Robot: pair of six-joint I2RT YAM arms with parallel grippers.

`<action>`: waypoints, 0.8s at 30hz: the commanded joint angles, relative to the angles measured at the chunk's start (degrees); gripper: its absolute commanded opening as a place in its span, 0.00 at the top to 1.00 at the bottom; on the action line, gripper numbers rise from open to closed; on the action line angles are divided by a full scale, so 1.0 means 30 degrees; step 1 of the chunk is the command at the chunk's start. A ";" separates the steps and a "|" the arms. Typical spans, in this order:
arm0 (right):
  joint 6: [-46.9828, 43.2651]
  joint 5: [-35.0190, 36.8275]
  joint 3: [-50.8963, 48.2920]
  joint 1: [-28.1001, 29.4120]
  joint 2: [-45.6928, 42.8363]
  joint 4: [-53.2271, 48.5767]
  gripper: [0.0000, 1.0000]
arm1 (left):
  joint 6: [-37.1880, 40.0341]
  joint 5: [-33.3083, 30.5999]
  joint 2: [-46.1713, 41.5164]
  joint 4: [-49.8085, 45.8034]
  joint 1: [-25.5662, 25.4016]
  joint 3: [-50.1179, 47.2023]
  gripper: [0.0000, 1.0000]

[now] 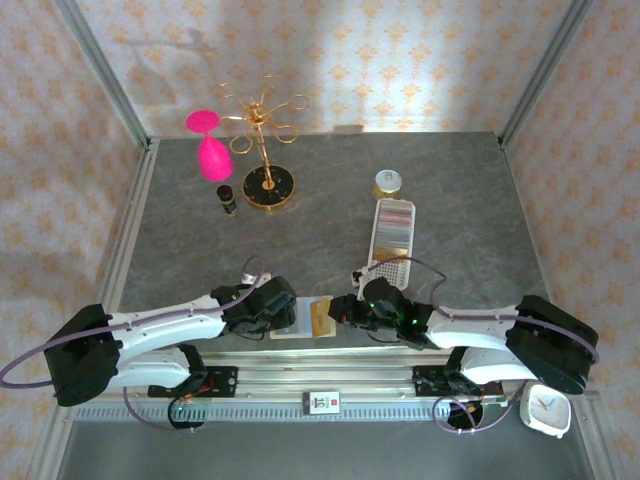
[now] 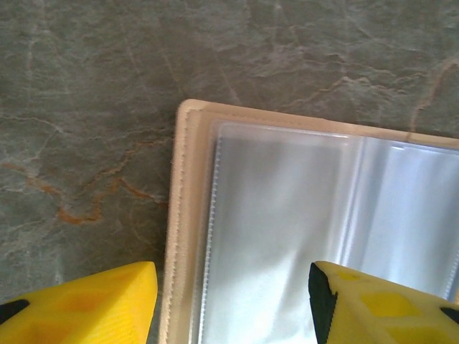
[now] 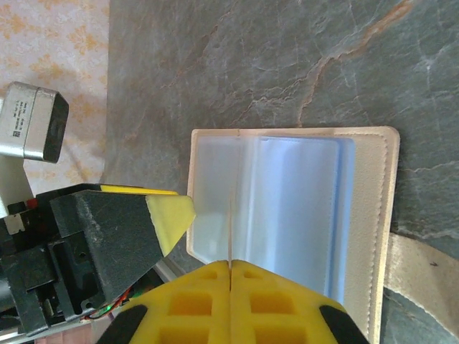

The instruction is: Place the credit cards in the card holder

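Beige and lying open at bottom centre of the top view, on the worktop (image 1: 330, 200): looking at the card holder (image 1: 300, 325). Straddling its stitched corner with the left pincer (image 2: 231, 276) apart; pressing the right pincer (image 3: 231, 266) together at the clear sleeves (image 3: 287, 208). Risking dragging the light holder sideways, creasing a slippery sleeve, or folding it shut, by pushing down off-centre.

The small beige, stitched leather-like card holder (image 3: 373, 215) lay opened flat like a book near the grey marbled table's (image 3: 287, 64) front edge, clear plastic sleeves facing up.
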 commanded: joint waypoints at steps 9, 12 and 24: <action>-0.0580 0.0413 0.1566 0.0324 0.2617 0.2728 1.00 | 0.1559 0.1042 0.2346 0.1394 0.0477 0.0259 0.46; -0.0706 0.0370 0.1969 0.0361 0.3321 0.2685 1.00 | 0.1638 0.0951 0.2578 0.1319 0.0460 0.0236 0.49; -0.0310 0.2247 0.1941 0.0376 0.3879 0.2519 1.00 | 0.1305 0.1895 0.2111 0.3323 0.0480 -0.1021 0.63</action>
